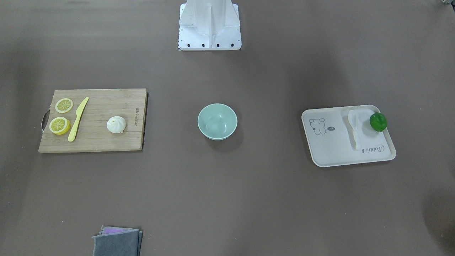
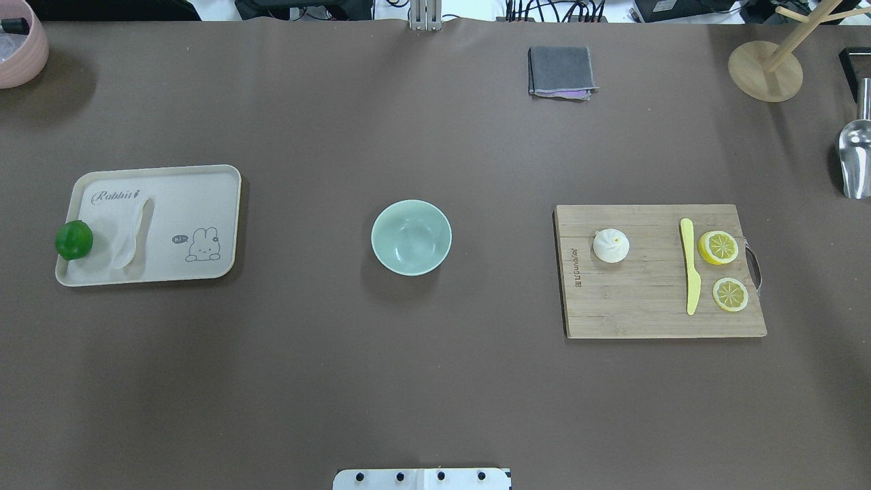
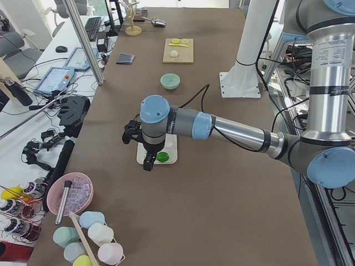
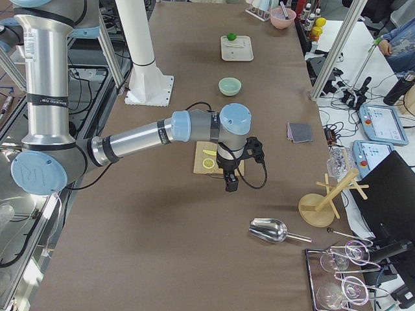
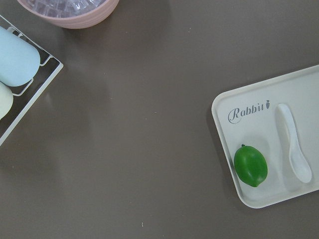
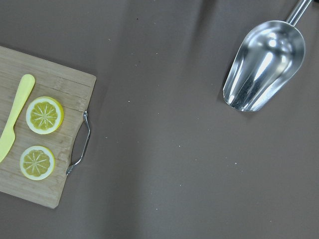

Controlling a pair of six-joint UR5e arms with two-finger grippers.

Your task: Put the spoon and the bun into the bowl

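A brown table (image 2: 435, 381) carries everything, with a mint-green bowl (image 2: 411, 238) upright at its middle. The left arm (image 3: 233, 130) reaches out over the tray on the bowl's left. The right arm (image 4: 136, 139) reaches over the board on the bowl's right. The left gripper (image 3: 149, 162) and right gripper (image 4: 230, 183) show only from the side, so I cannot tell how their jaws stand.

A wooden cutting board (image 2: 646, 306) lies well to the bowl's right. A cream tray (image 2: 197, 197) lies well to its left. A folded grey cloth (image 2: 561, 71) sits beyond the bowl, on the far side from the robot. A metal scoop (image 6: 261, 64) lies further right than the board.

On the board, the yellow knife (image 2: 689, 265) lies between the bun (image 2: 611, 245) on the end nearer the bowl and two lemon slices (image 2: 718, 247). On the tray, the white spoon (image 5: 294, 149) lies flat just beside a lime (image 2: 74, 239), on the end away from the bowl.
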